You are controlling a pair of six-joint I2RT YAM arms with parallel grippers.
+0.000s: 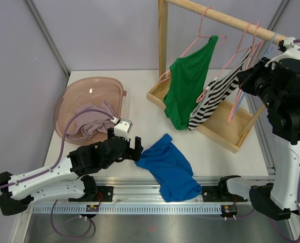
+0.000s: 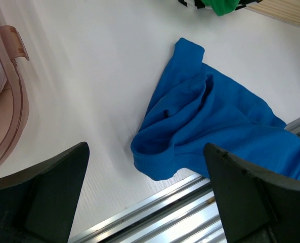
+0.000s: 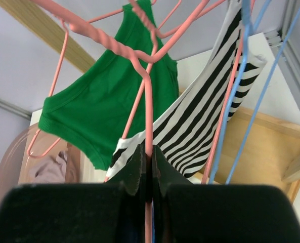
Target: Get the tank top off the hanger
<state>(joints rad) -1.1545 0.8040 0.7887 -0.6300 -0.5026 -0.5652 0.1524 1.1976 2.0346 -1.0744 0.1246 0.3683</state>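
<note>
A black-and-white striped tank top (image 1: 215,98) (image 3: 210,116) hangs from a pink wire hanger (image 1: 242,48) (image 3: 147,101) on the wooden rail (image 1: 230,20). My right gripper (image 1: 247,76) (image 3: 148,152) is shut on the wire of an empty pink hanger, just right of the striped top. To its left a green tank top (image 1: 187,86) (image 3: 109,101) hangs on another pink hanger. A blue tank top (image 1: 170,169) (image 2: 210,121) lies crumpled on the table at the near edge. My left gripper (image 1: 134,149) (image 2: 145,149) stands wide open just above its left end, holding nothing.
A pink basin (image 1: 89,109) with mauve cloth inside sits at the left, behind my left arm. The rack's wooden base tray (image 1: 225,126) lies under the hanging tops. An empty blue hanger (image 3: 261,101) hangs right of the held one. A metal rail (image 2: 190,202) runs along the near edge.
</note>
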